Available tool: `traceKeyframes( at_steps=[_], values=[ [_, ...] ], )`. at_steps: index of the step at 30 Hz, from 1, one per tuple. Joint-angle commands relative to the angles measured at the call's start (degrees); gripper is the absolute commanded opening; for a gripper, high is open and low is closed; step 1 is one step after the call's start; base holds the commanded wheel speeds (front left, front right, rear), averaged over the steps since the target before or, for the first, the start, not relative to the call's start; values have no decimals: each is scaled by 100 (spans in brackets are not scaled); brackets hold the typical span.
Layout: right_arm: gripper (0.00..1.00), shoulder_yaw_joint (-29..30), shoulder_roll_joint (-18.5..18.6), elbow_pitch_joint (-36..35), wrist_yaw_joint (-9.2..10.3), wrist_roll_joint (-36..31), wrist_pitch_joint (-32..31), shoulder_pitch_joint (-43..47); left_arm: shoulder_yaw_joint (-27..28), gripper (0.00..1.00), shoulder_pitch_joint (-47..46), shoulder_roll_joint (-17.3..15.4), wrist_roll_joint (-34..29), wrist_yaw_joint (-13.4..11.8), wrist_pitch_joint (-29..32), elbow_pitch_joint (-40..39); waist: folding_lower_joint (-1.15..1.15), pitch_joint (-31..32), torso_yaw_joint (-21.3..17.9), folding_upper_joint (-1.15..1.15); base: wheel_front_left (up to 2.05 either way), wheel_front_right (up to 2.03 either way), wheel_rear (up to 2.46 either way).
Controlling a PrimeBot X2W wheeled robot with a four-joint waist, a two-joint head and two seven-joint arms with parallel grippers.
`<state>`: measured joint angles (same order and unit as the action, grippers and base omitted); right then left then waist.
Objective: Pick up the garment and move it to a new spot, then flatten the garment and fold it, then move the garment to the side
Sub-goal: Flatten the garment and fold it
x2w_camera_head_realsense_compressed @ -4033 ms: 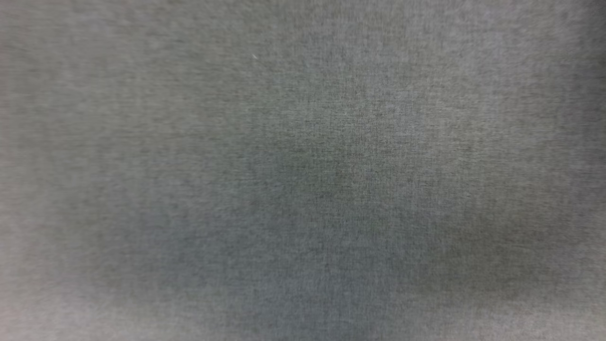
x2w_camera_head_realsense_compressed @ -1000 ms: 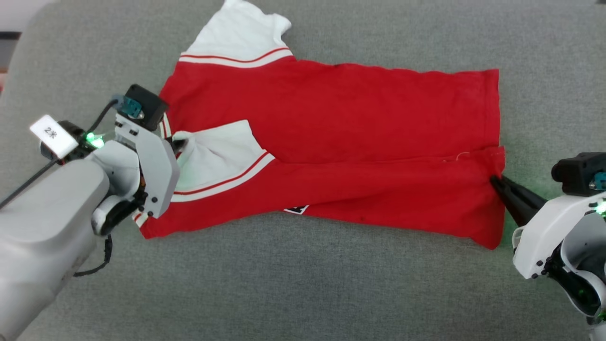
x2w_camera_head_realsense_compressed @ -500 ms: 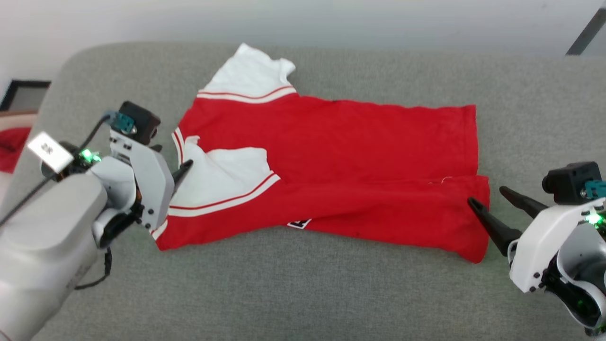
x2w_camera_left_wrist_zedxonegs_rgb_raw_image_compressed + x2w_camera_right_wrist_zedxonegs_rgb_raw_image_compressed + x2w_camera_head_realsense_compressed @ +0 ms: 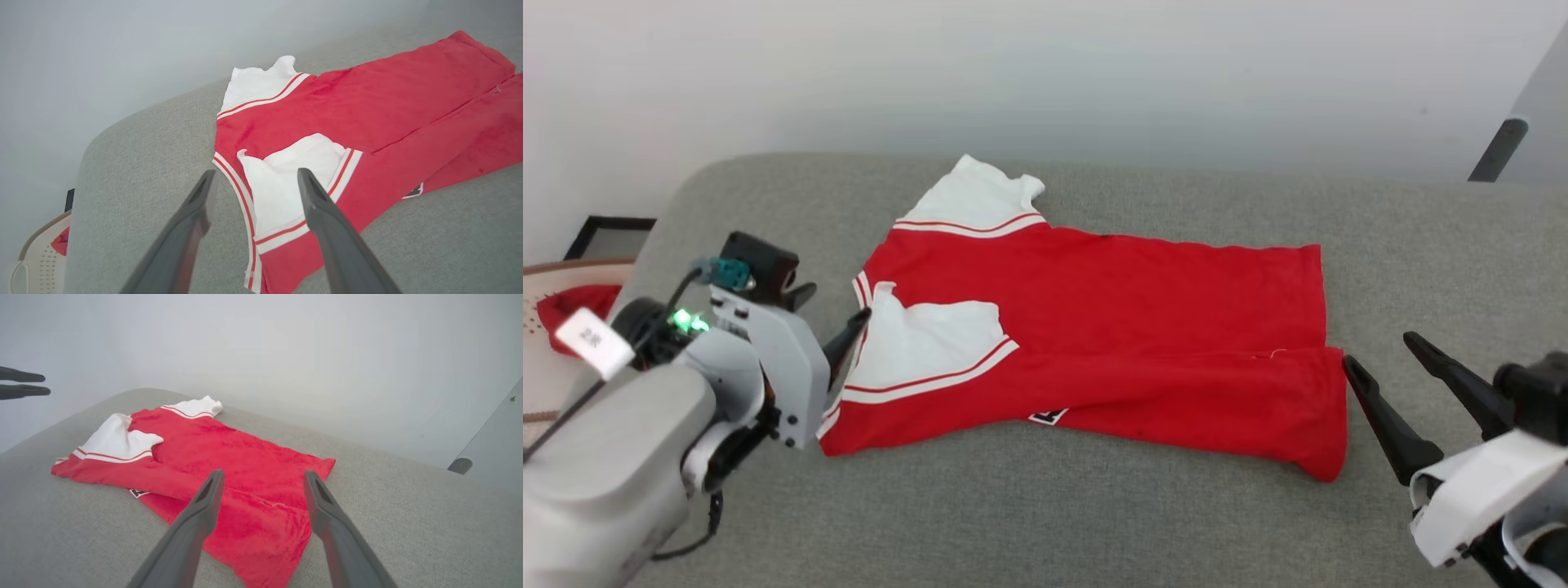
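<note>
Both apart, left tool (image 4: 832, 309) and right tool (image 4: 1379, 349) at either end of the half-folded red jersey (image 4: 1111, 327); the loose white sleeve (image 4: 931, 343) could bunch if the next fold drags it.

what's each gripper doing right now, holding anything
Left gripper: open, empty, by the red jersey T-shirt with white sleeves.
Right gripper: open, empty.

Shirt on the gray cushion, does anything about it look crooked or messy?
Yes. The shirt is folded unevenly: the near flap runs slanted, a number patch peeks out underneath, and the far sleeve sticks out unfolded.
</note>
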<state>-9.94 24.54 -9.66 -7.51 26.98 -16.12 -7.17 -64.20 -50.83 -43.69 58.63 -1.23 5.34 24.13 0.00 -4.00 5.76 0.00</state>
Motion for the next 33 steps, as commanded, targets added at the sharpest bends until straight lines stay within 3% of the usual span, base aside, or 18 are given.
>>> traceKeyframes(
  at_steps=[1, 8, 16, 25, 33],
  values=[
    [100, 49, -70, -126, 5, -129, 241, 168, 32, 100, 148, -74, 78, -131, -19, -210, 0, 91, 18, 0, 0, 0, 0],
    [100, 230, -469, -601, 5, -543, 816, 618, 104, 100, 445, -485, 404, -521, 313, -987, 0, 113, -206, 0, 0, 0, 0],
    [100, 382, -841, -967, 5, -688, 769, 873, 158, 100, 549, -834, 960, -783, 1121, -1165, 0, -108, -625, 0, 0, 0, 0],
    [100, 489, -1048, -1160, 5, -710, 867, 785, -5, 100, 564, -885, 1470, -786, 2211, -591, 0, -579, -1060, 0, 0, 0, 0],
    [100, 521, -1125, -1124, 5, -662, 990, 672, -59, 100, 514, -738, 1686, -739, 2675, 27, 0, -865, -1202, 0, 0, 0, 0]
  ],
)
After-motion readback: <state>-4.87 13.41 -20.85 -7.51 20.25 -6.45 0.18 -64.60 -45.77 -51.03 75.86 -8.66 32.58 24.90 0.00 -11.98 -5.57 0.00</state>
